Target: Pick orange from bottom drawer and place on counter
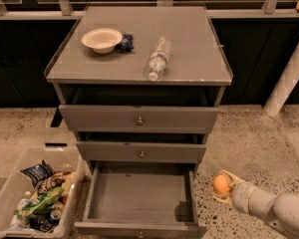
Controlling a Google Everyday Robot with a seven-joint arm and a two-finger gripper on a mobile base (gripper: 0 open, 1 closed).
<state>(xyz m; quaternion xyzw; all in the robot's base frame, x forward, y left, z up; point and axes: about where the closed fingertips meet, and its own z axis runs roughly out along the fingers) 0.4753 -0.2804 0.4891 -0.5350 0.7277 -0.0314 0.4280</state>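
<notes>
At lower left, a clear rectangular plastic bin (4, 180) stands on the speckled stone floor (249, 133), just beside the cabinet. It holds a heap of crumpled snack packets (42, 193) in blue, green and yellow.

The grey-brown three-drawer cabinet occupies the centre. Its top, a flat matte grey table (189, 39) with a thin pale metal edge, carries three items:
- A shallow round white bowl (102, 39) stands upright in the left rear area.
- A small dark blue packet (125, 42) lies against the right side of the bowl.
- A clear plastic water bottle (158, 59) lies on its side near the middle, cap end toward the front edge.

Below the table, the top drawer (104, 118) and the middle drawer (109, 152) each carry a small round metal knob and sit further in than the lowest one. The wide, shallow bottom drawer (139, 193) is pulled well out, with its grey inner floor exposed from above.

To the right of the open drawer, apart from its front right corner, is the small, round, smooth-skinned orange (220, 184). It is outside the drawer, over the floor, and not on the table. The two-finger pincer (221, 185) is closed on the orange, with pale fingers (224, 175) pressed to opposite sides of the fruit. The pale grey arm (274, 210) enters from the lower right corner.

At far right, a white cylindrical post (289, 73) slants up from the floor
</notes>
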